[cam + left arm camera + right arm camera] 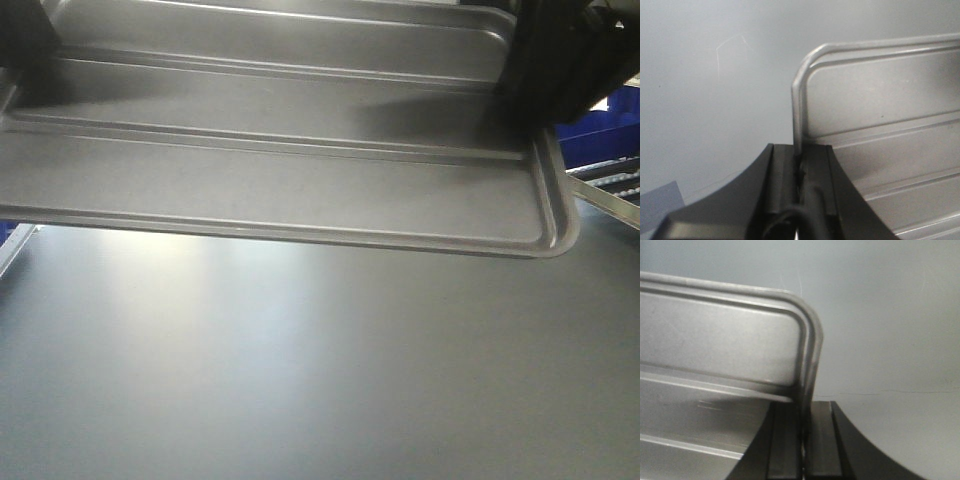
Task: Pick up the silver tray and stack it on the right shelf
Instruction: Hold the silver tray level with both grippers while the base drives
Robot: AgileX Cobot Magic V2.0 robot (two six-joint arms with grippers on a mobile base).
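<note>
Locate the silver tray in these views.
The silver tray fills the top of the front view, over a smooth grey surface, its short rims pinched by the left gripper and the right gripper.

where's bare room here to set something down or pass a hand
Bare: the wide grey surface below the silver tray. Crowded: the tray's two short rims, pinched by the left gripper and right gripper, and the right shelf beside it.

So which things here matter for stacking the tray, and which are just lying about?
In the job: tray; left gripper and right gripper, both clamped on its rim; roller rack at far right.
Lying about: grey surface beneath; blue object.
</note>
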